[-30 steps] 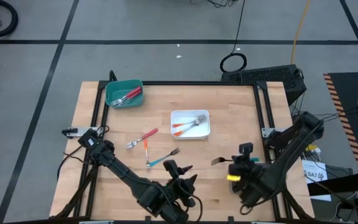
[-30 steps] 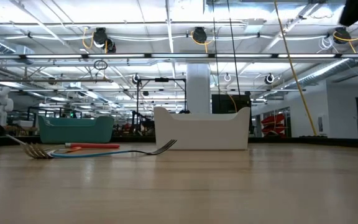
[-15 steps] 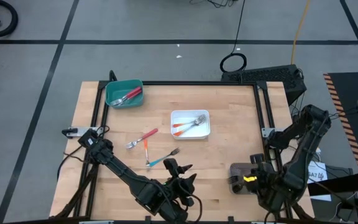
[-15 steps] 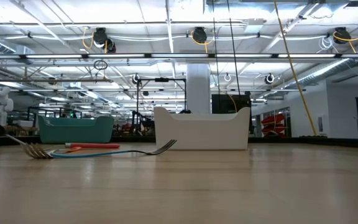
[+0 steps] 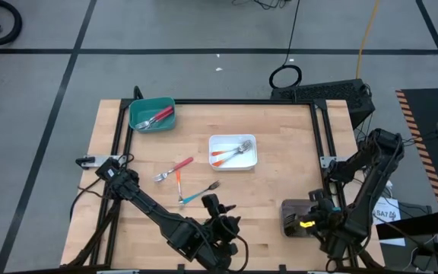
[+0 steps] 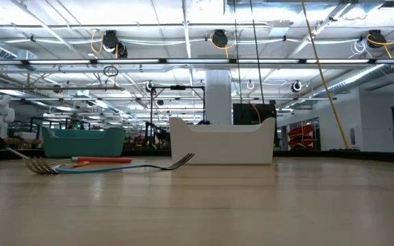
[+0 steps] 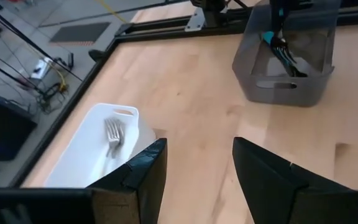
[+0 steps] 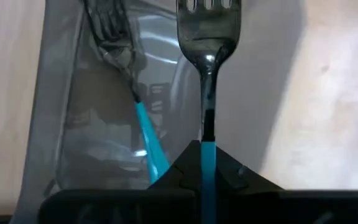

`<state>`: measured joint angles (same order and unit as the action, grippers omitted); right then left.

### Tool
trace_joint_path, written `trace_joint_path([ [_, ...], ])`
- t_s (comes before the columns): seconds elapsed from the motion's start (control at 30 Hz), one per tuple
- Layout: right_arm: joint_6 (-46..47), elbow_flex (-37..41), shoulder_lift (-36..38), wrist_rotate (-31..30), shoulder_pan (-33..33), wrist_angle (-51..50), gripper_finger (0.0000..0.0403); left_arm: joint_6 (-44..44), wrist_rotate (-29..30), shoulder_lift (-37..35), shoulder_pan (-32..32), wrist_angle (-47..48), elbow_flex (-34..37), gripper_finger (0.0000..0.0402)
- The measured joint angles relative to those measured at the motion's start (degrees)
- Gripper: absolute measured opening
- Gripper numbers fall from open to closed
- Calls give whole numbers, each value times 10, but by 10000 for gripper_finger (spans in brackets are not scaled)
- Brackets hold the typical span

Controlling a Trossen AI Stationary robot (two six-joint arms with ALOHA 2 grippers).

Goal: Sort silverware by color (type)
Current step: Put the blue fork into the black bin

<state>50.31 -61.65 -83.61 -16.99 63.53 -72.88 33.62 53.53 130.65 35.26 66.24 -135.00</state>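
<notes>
While the teal tray (image 5: 152, 116) at the far left corner holds its red-handled forks (image 5: 155, 117) and needs nothing from you, look at the loose forks on the bare wood just in front of it: a red-handled fork (image 5: 173, 168), an orange-handled one (image 5: 179, 183) beside it, and a blue-handled fork (image 5: 198, 193) lying nearest the left gripper (image 5: 217, 209). That left gripper hangs high over the near edge of the table (image 5: 280, 122) with its fingers (image 7: 143, 174) spread and nothing between them, so it is free for the next pick. These forks should be light and stiff, but the thin plastic handles look slick and narrow, and each lies flat on the wood, so you would probably do best pinching across the handle near the middle, square to its length, not on the metal head, where the tines could twist out. Carry on to the white tray (image 5: 233, 151) at the middle, where orange-handled forks (image 5: 228, 155) already rest. Now over to the right: the right gripper (image 8: 207, 163) is clamped on a blue fork (image 8: 207, 81) by the handle, metal head pointing away, hanging above the grey bin (image 5: 296, 217) near the table's near right corner, where another blue-handled one (image 7: 279, 46) already lies. The grip sits on the handle close to the metal head, so the head should swing little; let it go low and it should drop in cleanly.
</notes>
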Motion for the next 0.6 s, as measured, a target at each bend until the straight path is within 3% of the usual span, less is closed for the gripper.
trace_joint_path([
  [0.6, -4, 103, 0, 38, 0, 144, 3, 29, -10, 0, 0, 0, 0, 191],
])
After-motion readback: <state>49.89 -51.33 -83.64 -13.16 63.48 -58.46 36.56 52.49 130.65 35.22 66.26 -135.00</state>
